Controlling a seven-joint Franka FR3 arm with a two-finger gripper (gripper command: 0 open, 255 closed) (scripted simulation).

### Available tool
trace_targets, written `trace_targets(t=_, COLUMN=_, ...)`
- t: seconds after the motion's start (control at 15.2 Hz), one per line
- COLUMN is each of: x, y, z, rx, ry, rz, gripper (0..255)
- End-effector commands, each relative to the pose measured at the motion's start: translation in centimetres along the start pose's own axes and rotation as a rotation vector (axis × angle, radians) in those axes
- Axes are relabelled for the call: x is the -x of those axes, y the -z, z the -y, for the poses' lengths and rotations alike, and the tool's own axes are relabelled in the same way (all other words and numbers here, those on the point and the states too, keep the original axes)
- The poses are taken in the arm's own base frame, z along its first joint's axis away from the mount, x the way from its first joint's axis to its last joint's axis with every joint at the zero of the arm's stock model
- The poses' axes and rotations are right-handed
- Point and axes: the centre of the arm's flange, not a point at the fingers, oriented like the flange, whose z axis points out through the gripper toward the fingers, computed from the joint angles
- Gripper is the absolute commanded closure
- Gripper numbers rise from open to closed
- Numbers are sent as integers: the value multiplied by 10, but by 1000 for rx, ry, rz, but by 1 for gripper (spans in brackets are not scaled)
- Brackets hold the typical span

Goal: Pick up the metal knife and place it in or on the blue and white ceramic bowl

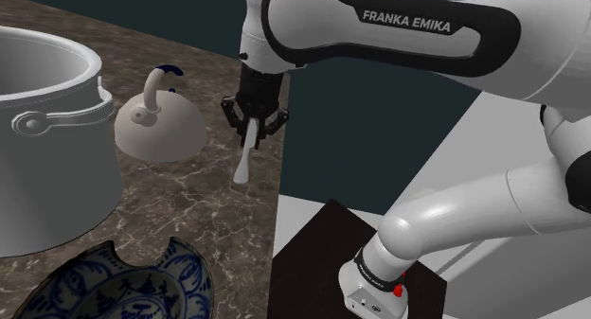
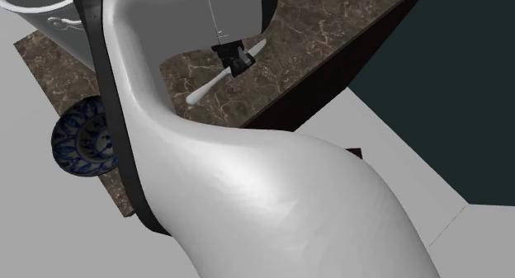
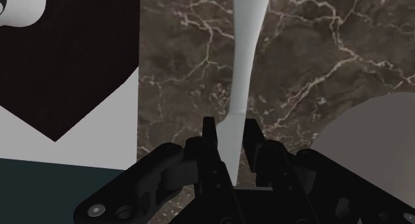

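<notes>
One pale knife point(image 1: 244, 161) is clamped in my black gripper point(image 1: 254, 126), centre frame over the marbled counter point(image 1: 199, 208) (grasp looks done). Next, I judge: carry it to the blue-and-white bowl point(image 1: 185, 274), lower left.

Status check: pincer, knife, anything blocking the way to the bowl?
Pincer shut on knife. Bowl not yet reached. Kettle and pot stand beside the route, likely passable.

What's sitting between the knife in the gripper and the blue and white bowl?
Nothing: in the shoulder view, bare marbled counter runs from the knife to the bowl; the kettle stands off that line.
</notes>
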Motion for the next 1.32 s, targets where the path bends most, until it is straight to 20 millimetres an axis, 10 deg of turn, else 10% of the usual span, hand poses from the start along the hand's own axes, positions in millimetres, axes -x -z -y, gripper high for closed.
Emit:
trace_targets(t=0.0, x=0, y=10, z=0, rx=0, ry=0, rz=0, gripper=255)
trace_targets(t=0.66, x=0, y=61, z=0, rx=0, ry=0, rz=0, gripper=255)
trace_targets(t=1.25, x=114, y=66, z=34, rx=0, ry=0, rz=0, gripper=255)
